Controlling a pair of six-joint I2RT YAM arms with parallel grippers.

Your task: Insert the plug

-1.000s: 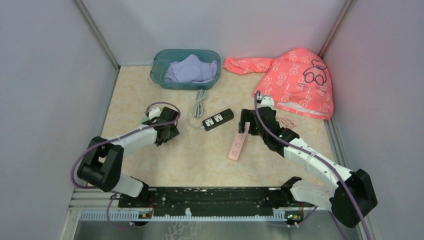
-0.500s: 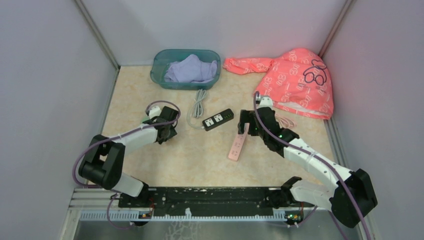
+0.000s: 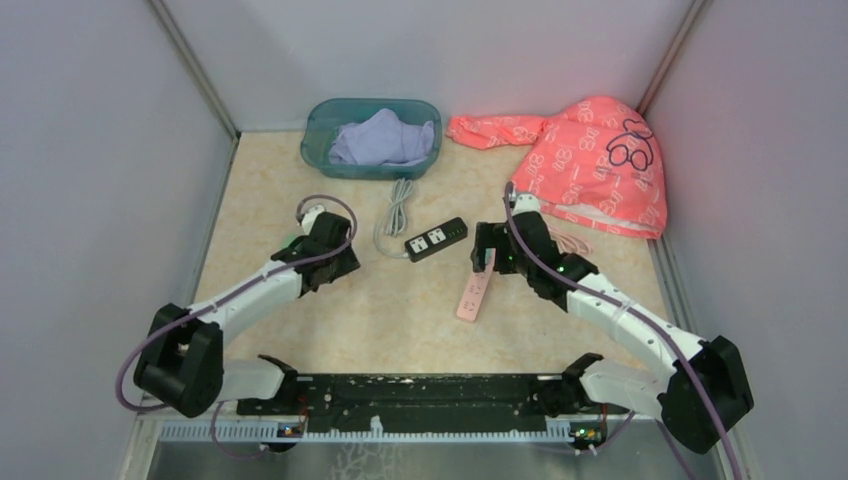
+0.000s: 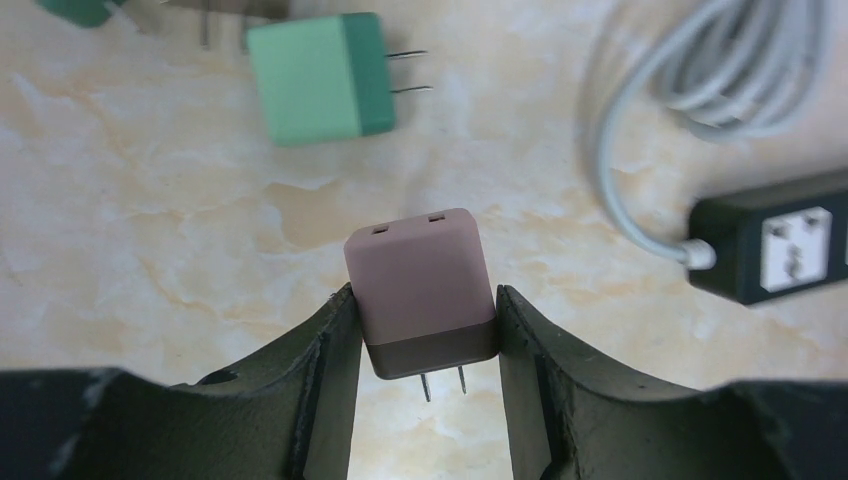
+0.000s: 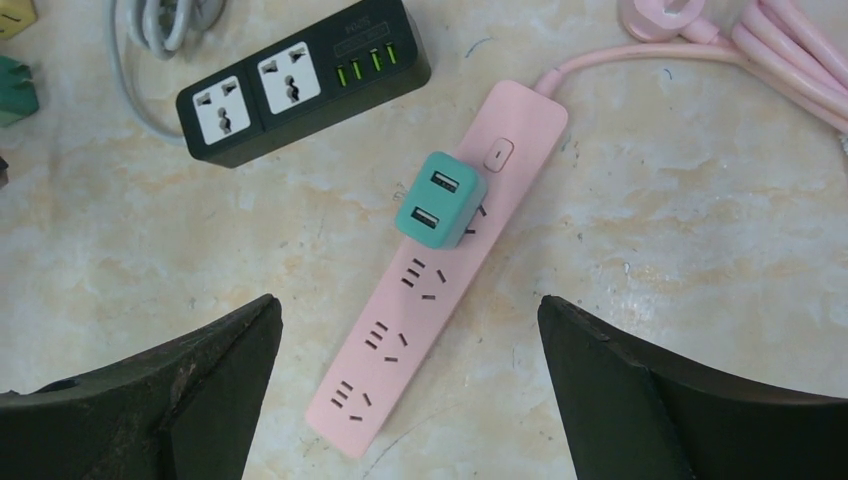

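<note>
The left gripper point(image 4: 425, 300) pinches a mauve plug point(image 4: 420, 275) at lower centre of the left wrist view, one finger point(image 4: 330, 340) pressed against each flank. The plug's long axis runs up and down the frame. Its two prongs point down toward the camera, and its face with two slots points toward the top edge. It appears to be lifted off the table point(image 4: 150, 250), though this view does not settle that.

A green plug point(image 4: 320, 75) lies on its side at upper left with its prongs pointing right, well apart from the held one. At right are one end of a black strip point(image 4: 780, 240) and its looped grey cord point(image 4: 700, 80).

The right gripper point(image 5: 408, 305) hangs with its fingers point(image 5: 200, 370) spread wide over a pink strip point(image 5: 385, 345). This strip lies diagonally from lower left to upper right of the right wrist view. A teal plug point(image 5: 440, 198) sits in the strip's socket just beside the switch, with its two USB ports facing up.

In the top view, a teal bin point(image 3: 312, 148) at upper centre holds a crumpled lavender cloth point(image 3: 385, 135). A coral garment point(image 3: 590, 165) is heaped at upper right.
</note>
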